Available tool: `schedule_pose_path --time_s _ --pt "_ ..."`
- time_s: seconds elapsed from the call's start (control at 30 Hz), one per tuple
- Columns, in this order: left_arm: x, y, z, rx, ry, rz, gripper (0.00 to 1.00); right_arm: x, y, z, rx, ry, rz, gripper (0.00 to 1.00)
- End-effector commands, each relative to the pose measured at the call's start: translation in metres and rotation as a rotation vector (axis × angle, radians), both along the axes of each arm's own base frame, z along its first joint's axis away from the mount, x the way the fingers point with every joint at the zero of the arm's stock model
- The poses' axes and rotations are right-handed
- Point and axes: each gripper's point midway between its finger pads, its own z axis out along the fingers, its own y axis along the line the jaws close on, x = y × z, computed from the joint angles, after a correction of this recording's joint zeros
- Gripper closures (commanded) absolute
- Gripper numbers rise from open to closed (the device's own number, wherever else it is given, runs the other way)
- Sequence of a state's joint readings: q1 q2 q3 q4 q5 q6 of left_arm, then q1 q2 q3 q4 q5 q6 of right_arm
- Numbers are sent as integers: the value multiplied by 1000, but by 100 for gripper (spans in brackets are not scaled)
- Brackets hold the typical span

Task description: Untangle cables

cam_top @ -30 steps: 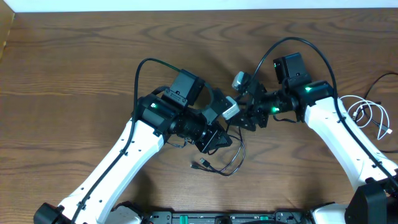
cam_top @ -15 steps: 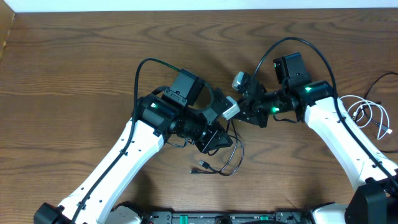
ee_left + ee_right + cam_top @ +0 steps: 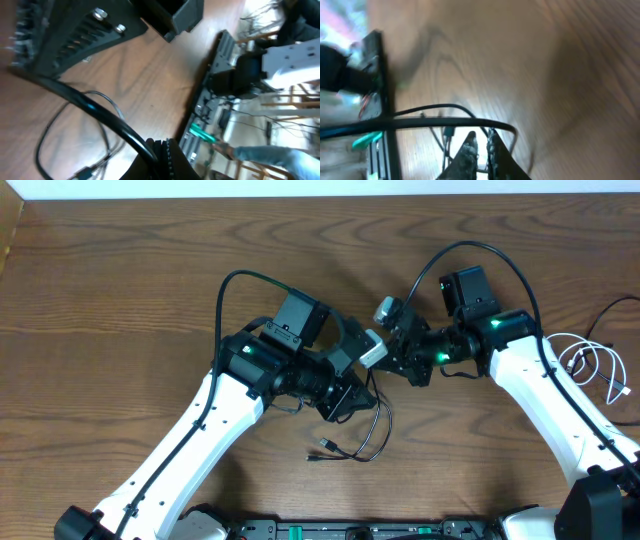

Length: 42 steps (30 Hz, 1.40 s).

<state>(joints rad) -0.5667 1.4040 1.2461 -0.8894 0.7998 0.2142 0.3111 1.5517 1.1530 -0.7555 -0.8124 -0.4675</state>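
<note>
A tangle of thin black cables (image 3: 372, 432) lies on the wooden table, its small plug ends (image 3: 325, 445) pointing left. My left gripper (image 3: 352, 395) hovers well above the loop. In the left wrist view that gripper (image 3: 162, 147) is shut on a black cable (image 3: 95, 107), with thinner cords (image 3: 107, 132) on the wood below. My right gripper (image 3: 388, 370) sits close beside it to the upper right. In the right wrist view it (image 3: 481, 142) has its fingers nearly together on a thin black cord low between them, under a black cable (image 3: 445, 121) arching across. A white cable (image 3: 592, 365) lies coiled far right.
The two wrists nearly touch at mid-table. Thick black arm wires (image 3: 230, 290) arch over each arm. A dark equipment rail (image 3: 400, 530) runs along the table's front edge. The right arm's dark body (image 3: 75, 35) fills the upper left of the left wrist view.
The right gripper's jaws have closed. The left gripper has shifted slightly up with its cable, and the loop on the table has moved a little.
</note>
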Motion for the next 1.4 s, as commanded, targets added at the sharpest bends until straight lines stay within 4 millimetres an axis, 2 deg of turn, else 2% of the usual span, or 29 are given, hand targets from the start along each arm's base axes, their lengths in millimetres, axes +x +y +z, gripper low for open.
schedule_pose_path --time_s 0.0,0.07,0.1,0.17,0.2,0.23,0.37,0.43,0.47,0.53,0.67,0.83,1.0,1.1,1.2,1.3,1.37 --pt "19 6 -3 66 -94 49 93 31 -34 -25 -177 241 -479 92" --pt "36 15 -11 144 -139 138 93 40 -59 -37 -247 374 -775 80" --pt "46 22 -14 187 -154 198 93 40 -63 -39 -244 426 -854 73" --pt "67 41 -22 297 -193 355 93 40 -61 -38 -207 514 -936 60" --pt "79 55 -25 361 -219 444 93 39 -54 -34 -156 594 -975 51" --pt "84 62 -26 395 -234 490 93 37 -49 -31 -119 651 -988 47" --pt "93 72 -25 436 -272 548 92 31 -27 -18 -10 834 -998 47" --pt "97 70 -23 420 -286 551 93 26 -19 -14 24 952 -1042 54" --pt "99 68 -21 411 -297 551 93 24 -16 -13 36 1005 -1064 53" --pt "102 63 -16 392 -338 525 93 19 -8 -8 63 1129 -1098 41" --pt "99 45 0 341 -425 460 92 16 5 5 130 1313 -1116 43" --pt "84 27 13 303 -498 372 93 31 18 26 242 1350 -1068 32" --pt "79 25 13 328 -518 363 93 53 27 50 372 1308 -1008 27" --pt "78 25 13 328 -516 362 92 61 31 63 429 1292 -980 27" --pt "78 24 13 326 -517 364 93 62 34 69 448 1280 -944 36" --pt "79 23 14 319 -522 366 93 58 36 70 438 1292 -919 52" --pt "81 22 16 311 -529 370 92 55 38 69 425 1276 -905 72"
